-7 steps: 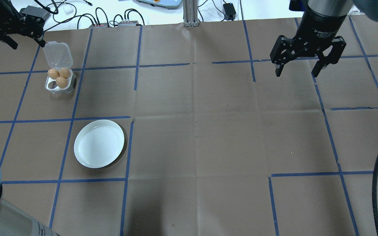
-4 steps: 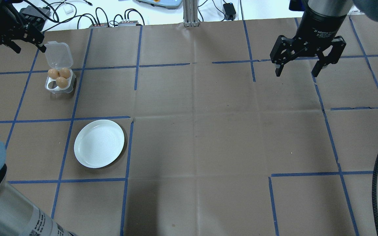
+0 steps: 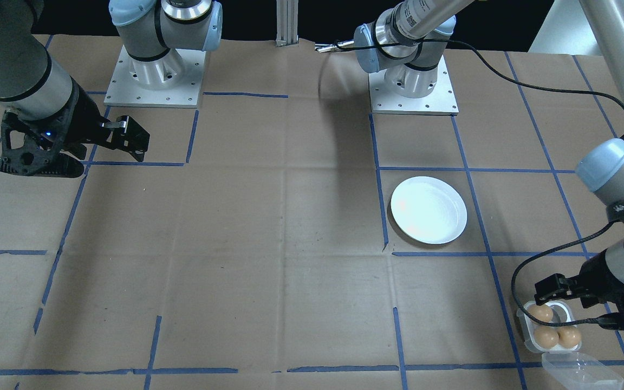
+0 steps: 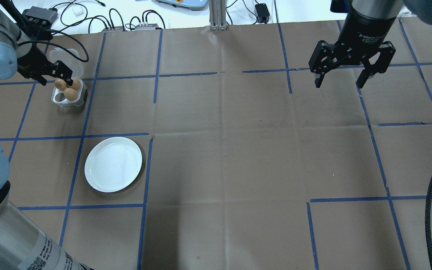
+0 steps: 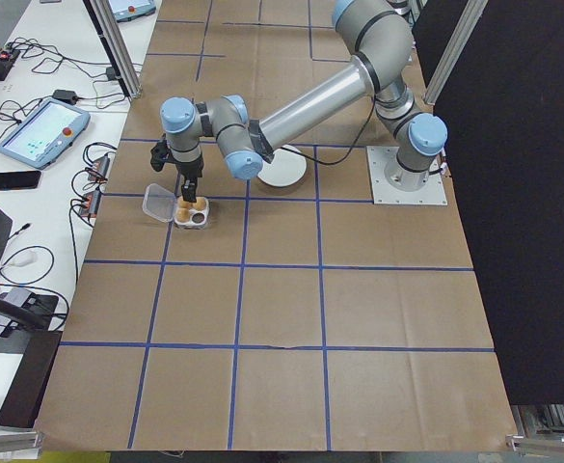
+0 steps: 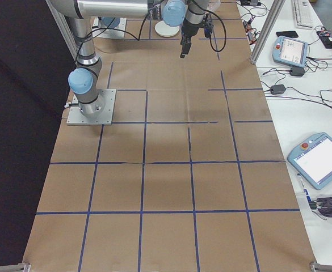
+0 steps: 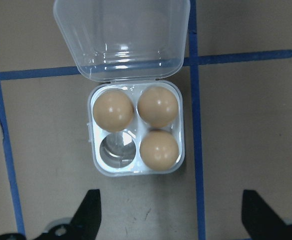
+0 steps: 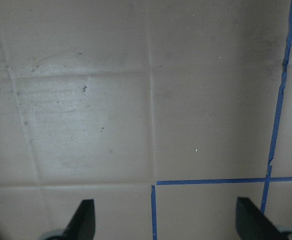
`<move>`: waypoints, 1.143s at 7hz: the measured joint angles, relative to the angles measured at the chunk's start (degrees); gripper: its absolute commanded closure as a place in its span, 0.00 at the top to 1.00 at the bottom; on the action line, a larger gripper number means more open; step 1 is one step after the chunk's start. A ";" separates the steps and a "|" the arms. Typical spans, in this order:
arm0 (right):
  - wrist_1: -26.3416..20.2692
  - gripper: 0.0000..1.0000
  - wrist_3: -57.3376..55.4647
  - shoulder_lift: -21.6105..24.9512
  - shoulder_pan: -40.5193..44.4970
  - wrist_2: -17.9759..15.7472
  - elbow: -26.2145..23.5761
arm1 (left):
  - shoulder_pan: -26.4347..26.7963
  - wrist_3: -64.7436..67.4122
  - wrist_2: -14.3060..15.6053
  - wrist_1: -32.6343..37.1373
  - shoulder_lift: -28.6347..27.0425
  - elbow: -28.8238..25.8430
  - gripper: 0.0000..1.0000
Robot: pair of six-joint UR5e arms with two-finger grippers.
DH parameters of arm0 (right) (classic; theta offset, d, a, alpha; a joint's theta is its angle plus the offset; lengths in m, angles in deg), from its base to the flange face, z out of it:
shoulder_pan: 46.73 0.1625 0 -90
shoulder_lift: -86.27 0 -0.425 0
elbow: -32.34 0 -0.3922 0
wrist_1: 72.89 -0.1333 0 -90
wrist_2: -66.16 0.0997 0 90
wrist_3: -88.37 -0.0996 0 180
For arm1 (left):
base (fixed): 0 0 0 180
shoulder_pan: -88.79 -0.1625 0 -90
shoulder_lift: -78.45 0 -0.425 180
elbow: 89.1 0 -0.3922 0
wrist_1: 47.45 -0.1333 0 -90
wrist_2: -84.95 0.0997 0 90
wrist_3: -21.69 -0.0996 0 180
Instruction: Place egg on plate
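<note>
so, view by view:
front-facing: white plate (image 3: 428,209) sits bare on the brown paper, right of centre. egg box (image 3: 550,327) at the lower right, well apart from the plate, 3 brown eggs (image 3: 541,313) in it, clear lid (image 3: 582,371) flopped open twd the camera. left gripper (image 3: 574,295) hangs right over the box; fingers hard to judge here. right gripper (image 3: 130,142) at far left, off the paper's surface, nothing betw. its fingers.
overhead: plate (image 4: 113,164) lower left, nothing on it. egg box (image 4: 68,94) further up, near the left edge, partly under the left gripper (image 4: 51,77). right gripper (image 4: 341,77) upper right, fingers spread wide, holding nothing, well apart from plate & box.
ext. left: left gripper (image 5: 189,183) points down over the box (image 5: 194,211); plate (image 5: 283,172) mostly in view beside the arm.
ext. right: right arm large, reaching across the top, only the base of the left arm in view; plate (image 6: 170,29) only just seen, box can't be made out.
left wrist: looks straight down on the box (image 7: 136,129). 3 eggs (image 7: 157,106), two in the row by the lid hinge, one in the near right cell; near left cell empty. both dark fingertips (image 7: 88,215) show at the bottom edge, wide apart, clear of box & eggs.
right wrist: only brown paper & blue tape lines (image 8: 276,112); fingertips (image 8: 83,217) far apart at the bottom corners, gripping nothing.
</note>
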 measured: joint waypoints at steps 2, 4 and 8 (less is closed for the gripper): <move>0.00 1.00 0.00 0.02 0.00 0.03 0.00 | -0.01 -0.30 1.74 -2.97 -2.82 1.13 0.99; 0.00 1.00 0.00 0.03 0.00 0.04 0.00 | 0.00 -0.74 2.84 -3.37 -3.92 1.10 0.97; 0.00 1.00 0.00 -0.02 0.00 0.06 0.00 | 0.32 -0.65 2.48 -3.33 -3.82 1.02 0.59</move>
